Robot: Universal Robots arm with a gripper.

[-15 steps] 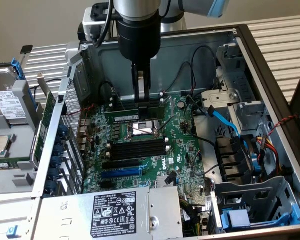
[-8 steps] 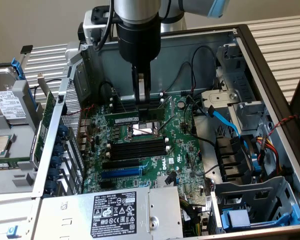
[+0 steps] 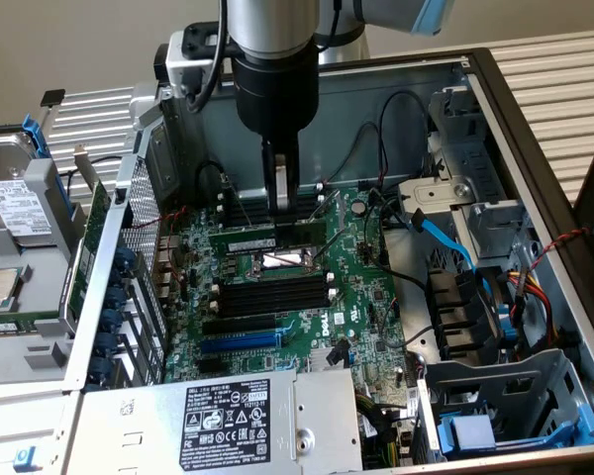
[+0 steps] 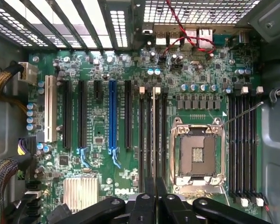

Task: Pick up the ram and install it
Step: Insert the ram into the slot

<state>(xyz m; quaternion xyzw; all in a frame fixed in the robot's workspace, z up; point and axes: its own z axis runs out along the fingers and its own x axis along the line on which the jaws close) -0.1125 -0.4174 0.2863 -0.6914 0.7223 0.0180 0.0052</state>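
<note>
Computer case (image 3: 535, 148), lid off, is being occupied by a green motherboard (image 3: 366, 297) on which black memory slots (image 3: 277, 292), a blue expansion slot (image 3: 240, 339) and a bare CPU socket (image 3: 282, 260) are being carried. The gripper (image 3: 282, 213) (image 4: 155, 200) is being pointed down over the socket area, its claw clenched on the upper edge of the ram (image 3: 249, 240). The ram is being held on edge, parallel to the slots, its label facing the exterior view; contact with a slot cannot be told.
</note>
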